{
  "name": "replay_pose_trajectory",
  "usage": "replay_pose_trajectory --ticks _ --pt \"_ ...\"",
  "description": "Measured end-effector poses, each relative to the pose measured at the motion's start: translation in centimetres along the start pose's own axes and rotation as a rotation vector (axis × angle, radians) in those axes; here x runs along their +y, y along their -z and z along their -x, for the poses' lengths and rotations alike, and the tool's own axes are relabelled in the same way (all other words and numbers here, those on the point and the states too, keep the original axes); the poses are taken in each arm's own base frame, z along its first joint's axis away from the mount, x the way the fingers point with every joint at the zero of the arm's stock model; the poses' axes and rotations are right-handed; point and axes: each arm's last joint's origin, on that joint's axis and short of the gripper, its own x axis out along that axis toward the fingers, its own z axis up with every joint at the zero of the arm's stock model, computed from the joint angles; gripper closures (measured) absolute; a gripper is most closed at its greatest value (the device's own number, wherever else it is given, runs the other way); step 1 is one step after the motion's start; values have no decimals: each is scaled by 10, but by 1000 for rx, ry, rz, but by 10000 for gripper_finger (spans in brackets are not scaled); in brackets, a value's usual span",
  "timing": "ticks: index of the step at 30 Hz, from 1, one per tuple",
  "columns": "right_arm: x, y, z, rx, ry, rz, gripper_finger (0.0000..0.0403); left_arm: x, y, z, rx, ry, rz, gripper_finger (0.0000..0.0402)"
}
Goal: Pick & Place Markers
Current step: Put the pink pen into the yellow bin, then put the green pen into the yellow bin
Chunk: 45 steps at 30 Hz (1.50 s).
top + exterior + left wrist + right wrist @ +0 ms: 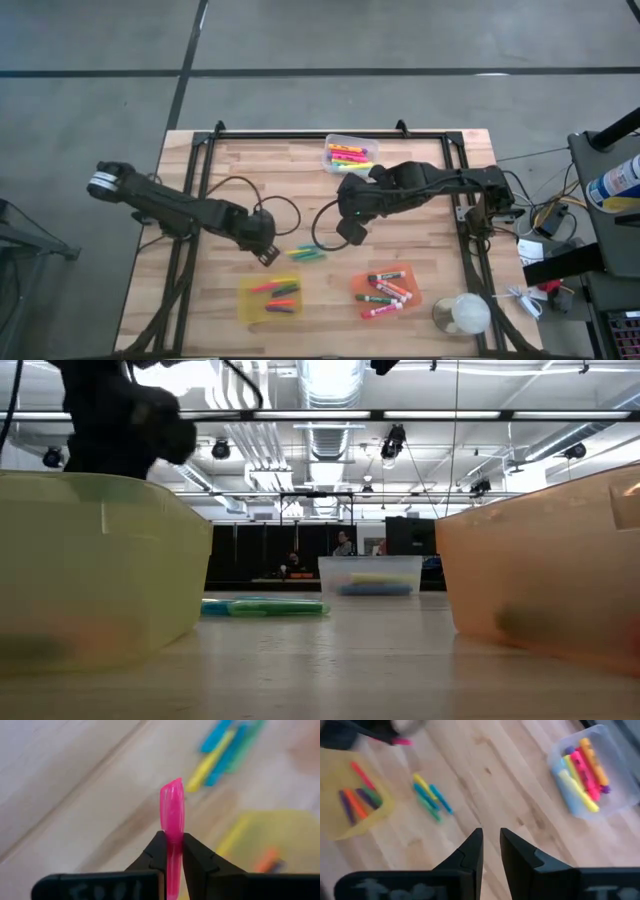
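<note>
My left gripper hangs above the table between the yellow bin and a few loose markers, shut on a pink marker. The loose markers, yellow, blue and green, lie flat on the wood. Several markers lie in the yellow bin, in the orange bin and in the clear bin. My right gripper hovers high over the table's middle, its fingers a little apart with nothing between them. My left gripper pinches the pink marker's barrel between its two fingers. The marker runs along the fingers, and one end sticks out past the tips. The fingers slant down from the table's left. The marker is lifted clear of the table.
A round whitish container stands at the near right corner. A black frame runs around the tabletop. Bare wood lies between the bins and along the table's left part. In the low view, the yellow bin and the orange bin stand close.
</note>
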Motion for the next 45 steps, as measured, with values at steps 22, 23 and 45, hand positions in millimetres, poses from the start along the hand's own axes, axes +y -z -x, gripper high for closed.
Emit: replay_pose_trajectory --ticks 22,23,45 --pt "-12 -7 -12 -6 67 -67 344 -62 72 39 40 205 -254 370" --pt "-12 -7 -12 -5 68 -75 344 -64 73 35 43 198 -248 370" --pt "-10 -2 -25 27 89 -80 346 -92 71 4 148 148 -266 242"
